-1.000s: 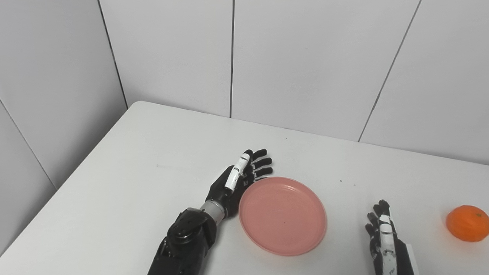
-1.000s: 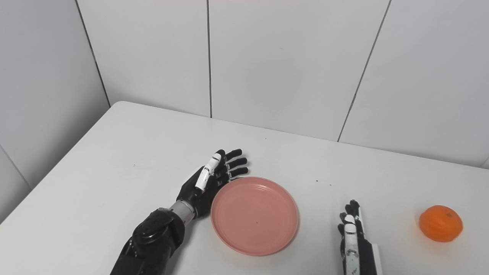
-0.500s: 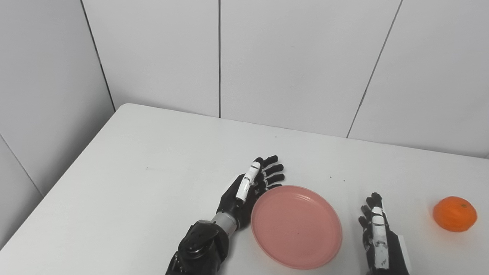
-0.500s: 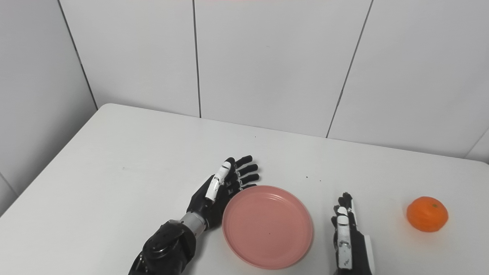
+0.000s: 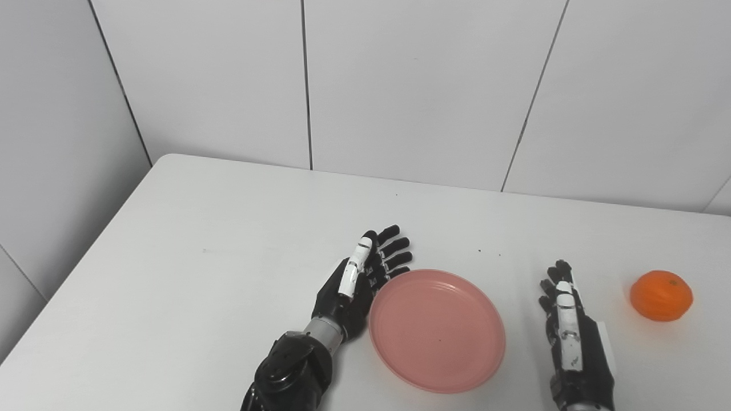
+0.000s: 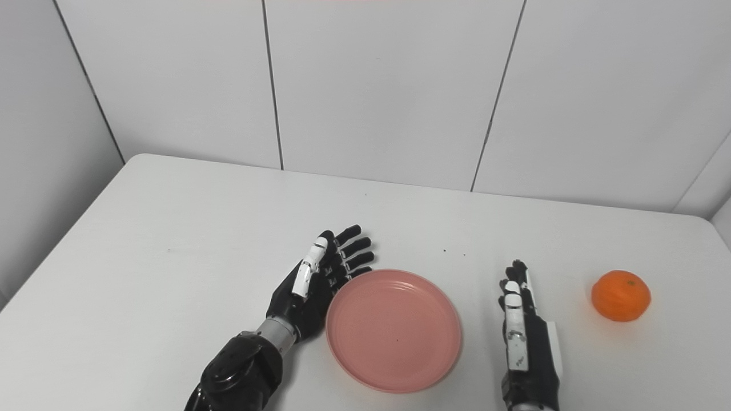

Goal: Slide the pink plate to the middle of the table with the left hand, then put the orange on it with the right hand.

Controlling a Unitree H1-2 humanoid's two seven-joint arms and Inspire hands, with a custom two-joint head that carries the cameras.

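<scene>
The left hand [image 5: 358,279], fingers spread, rests against the plate's [image 5: 437,330] left rim mid-tabletop, while the empty, open right hand [image 5: 571,331] lies left of the orange [image 5: 661,295], likely firm, rollable, best cupped from above.

Left hand [image 5: 358,281] flat, fingers spread — right hand [image 5: 571,331] on edge, fingers together.

Both views look from the robot's head, high at the near side of the white rectangular table [image 5: 228,228], facing forward and steeply down across it toward the pale grey panelled wall [image 5: 422,85] behind. The two cameras sit side by side, so things lie further left in the right eye view. Both share nearly the whole tabletop and the wall's seams; the right eye view also takes in the table's far right corner [image 6: 711,220].
</scene>
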